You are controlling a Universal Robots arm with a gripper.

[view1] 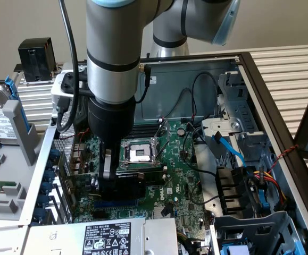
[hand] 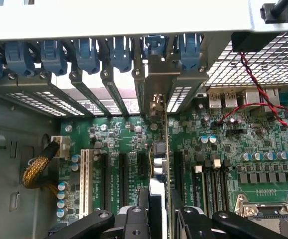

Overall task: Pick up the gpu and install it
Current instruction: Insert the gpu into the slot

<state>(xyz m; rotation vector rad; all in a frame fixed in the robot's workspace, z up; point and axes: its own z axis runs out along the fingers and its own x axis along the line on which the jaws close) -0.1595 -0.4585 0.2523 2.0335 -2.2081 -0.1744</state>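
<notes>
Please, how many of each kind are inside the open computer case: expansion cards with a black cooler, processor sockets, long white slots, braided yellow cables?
Small green expansion card with black cooler shroud: 1
Square metal processor socket: 1
Long white plastic slot: 1
Braided yellow cable: 1
Total: 4

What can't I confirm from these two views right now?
- Whether the gpu is seated in its slot: seen edge-on in the wrist view, the tool covering its near end.
- The gpu's contact with the motherboard in the exterior view: the arm blocks it.
</notes>
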